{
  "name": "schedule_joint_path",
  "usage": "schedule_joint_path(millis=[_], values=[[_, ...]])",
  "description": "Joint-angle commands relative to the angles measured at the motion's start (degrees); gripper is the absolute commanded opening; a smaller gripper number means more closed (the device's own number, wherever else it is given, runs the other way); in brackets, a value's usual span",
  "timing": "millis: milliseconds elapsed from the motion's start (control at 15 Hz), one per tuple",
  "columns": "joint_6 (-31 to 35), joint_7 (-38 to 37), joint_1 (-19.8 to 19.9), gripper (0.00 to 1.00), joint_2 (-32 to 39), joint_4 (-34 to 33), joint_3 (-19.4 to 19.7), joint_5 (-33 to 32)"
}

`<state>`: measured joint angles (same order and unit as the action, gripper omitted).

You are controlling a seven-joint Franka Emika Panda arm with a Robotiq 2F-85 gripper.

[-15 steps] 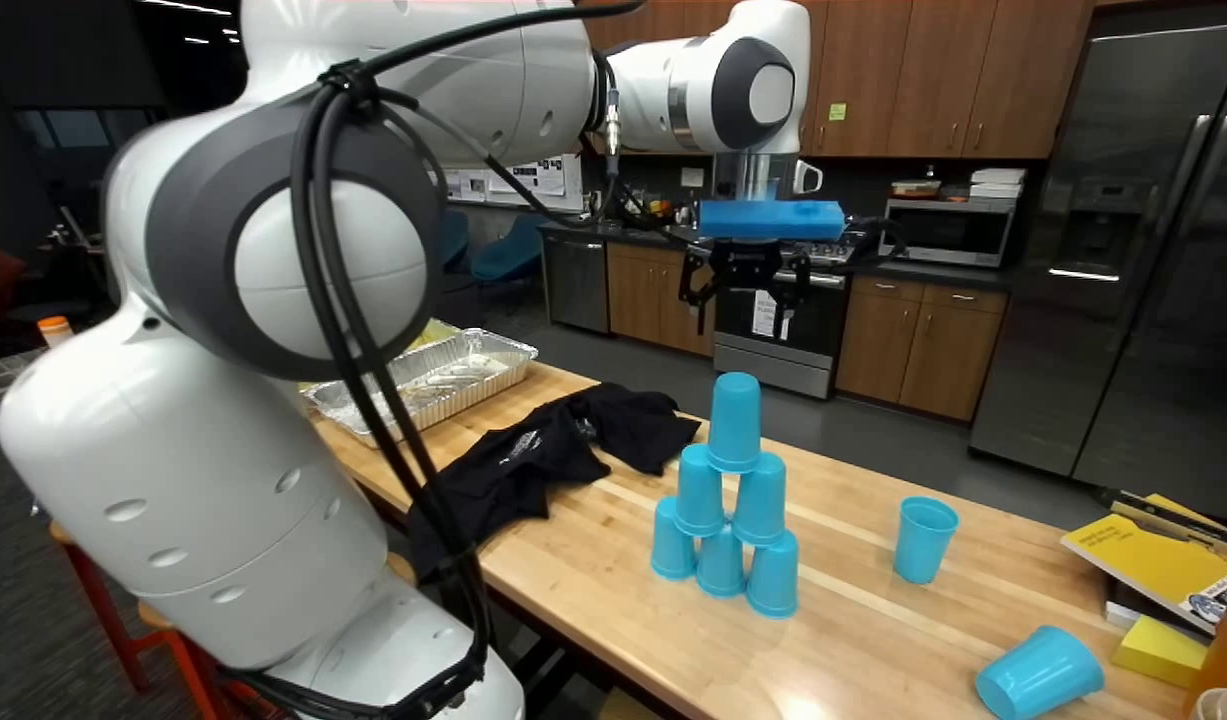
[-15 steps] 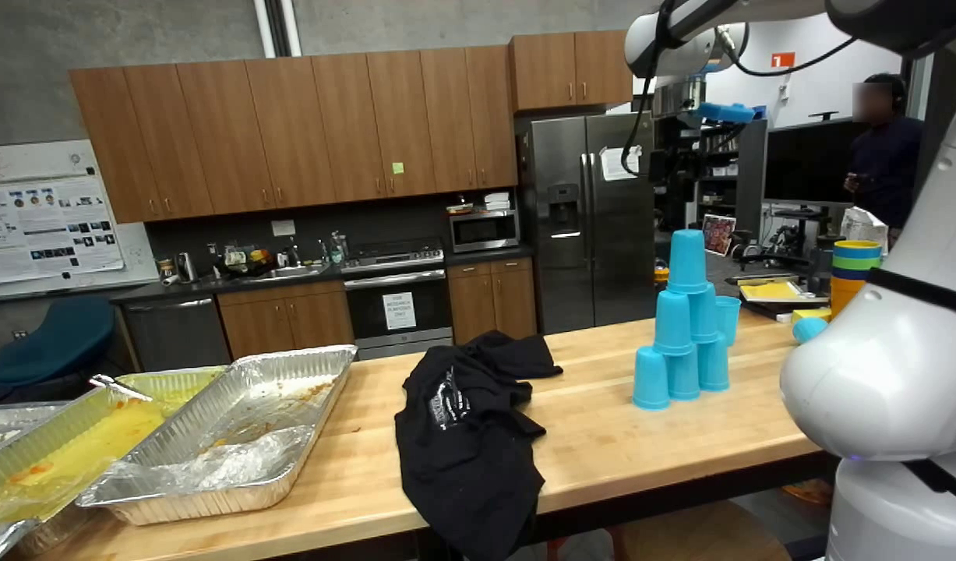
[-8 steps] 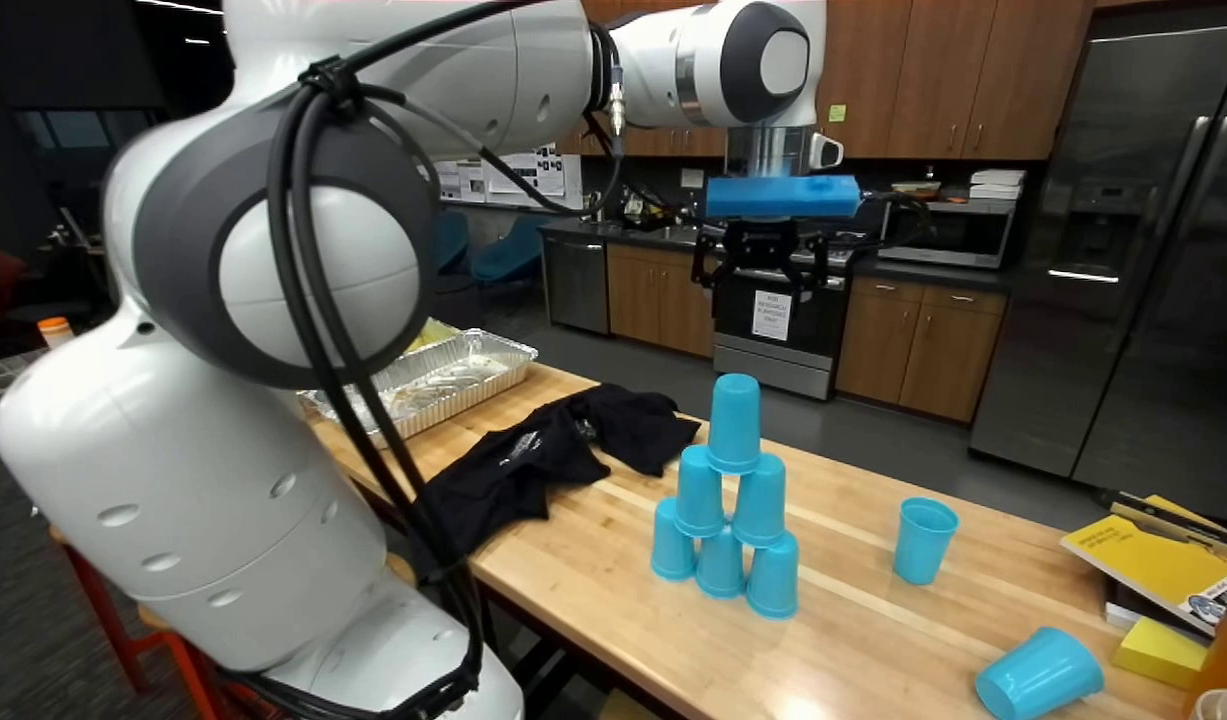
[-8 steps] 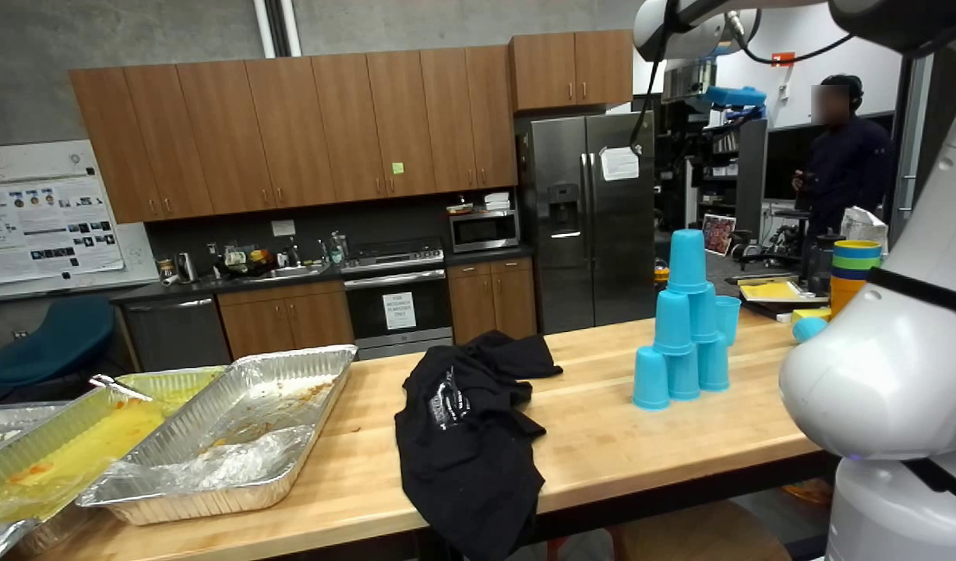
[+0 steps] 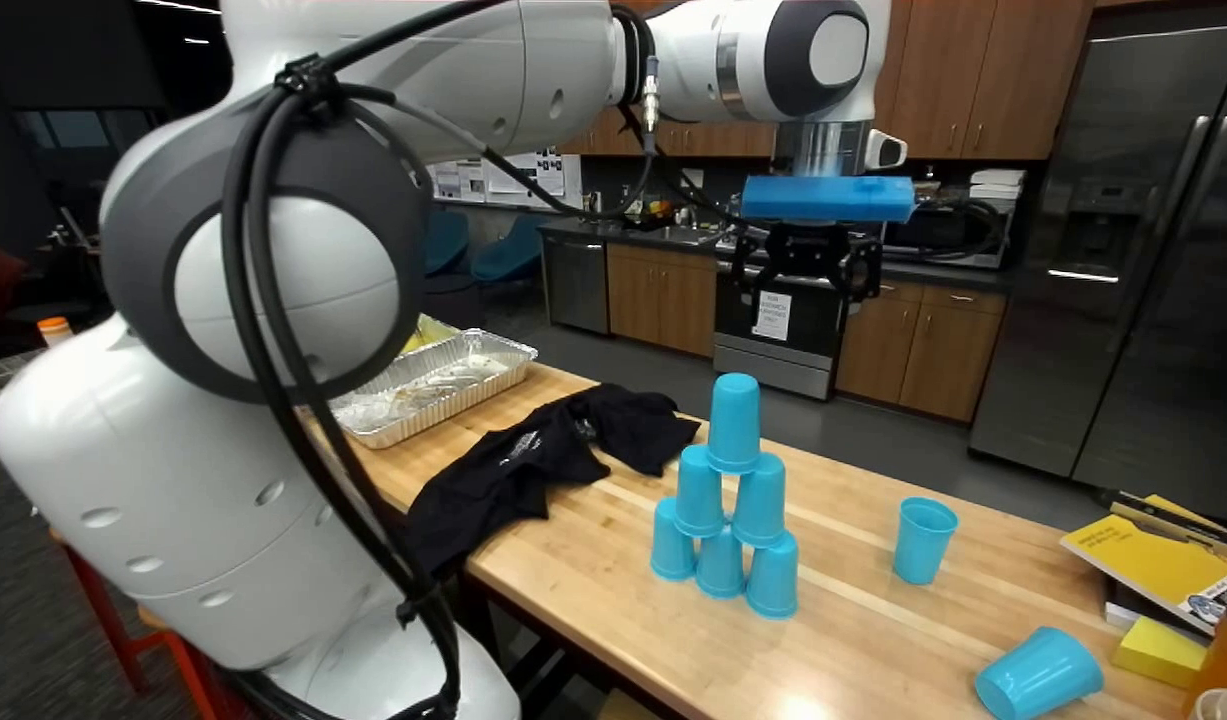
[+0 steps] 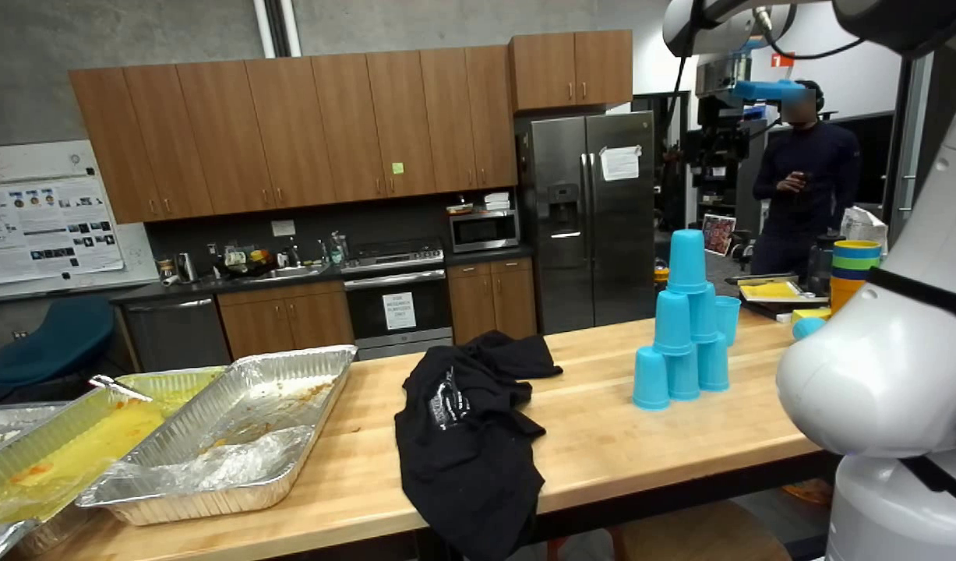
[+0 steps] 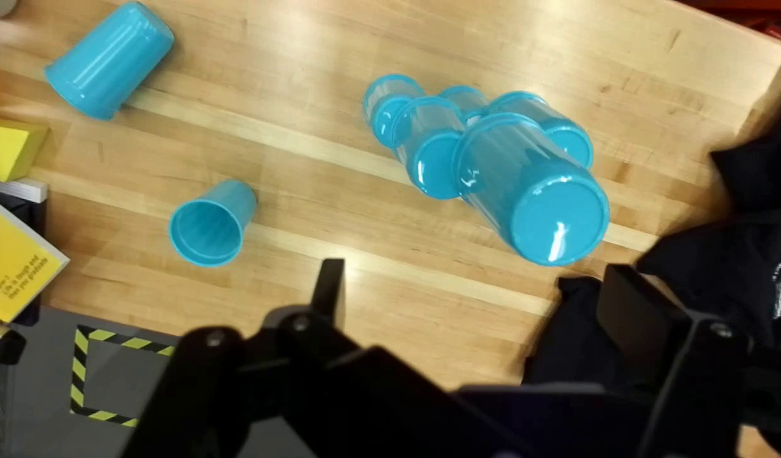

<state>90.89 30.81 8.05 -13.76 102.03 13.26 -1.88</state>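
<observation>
Arm (image 5: 323, 275): very close in an exterior view.
Cupboards (image 6: 314, 132): faced across the table (image 6: 587, 460) in an exterior view.
Cups (image 7: 492, 172): in every view; wrist view looks down.

A black garment (image 6: 475, 448) lies near foil trays (image 6: 205, 505).

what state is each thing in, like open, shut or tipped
Black two-finger gripper: open, empty
Six pyramid-stacked blue plastic cups: all upside down
Loose blue plastic cup: upright
Tipped blue plastic cup: on its side
Black cloth garment: crumpled
Rectangular silver foil tray: food scraps inside
Grey steel refrigerator: shut
Silver steel oven: shut
Silver steel microwave: shut
Brown wooden upper cabinets: shut
</observation>
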Motion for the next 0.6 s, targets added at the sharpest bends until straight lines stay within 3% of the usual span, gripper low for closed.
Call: schedule_joint_path(millis=[0, 533], values=[[-2.02, -0.89, 0.76, 1.0, -0.31, -1.2, 1.33, -0.02], [-1.81, -2.26, 2.03, 1.0, -0.3, -0.76, 3.17, 0.33]])
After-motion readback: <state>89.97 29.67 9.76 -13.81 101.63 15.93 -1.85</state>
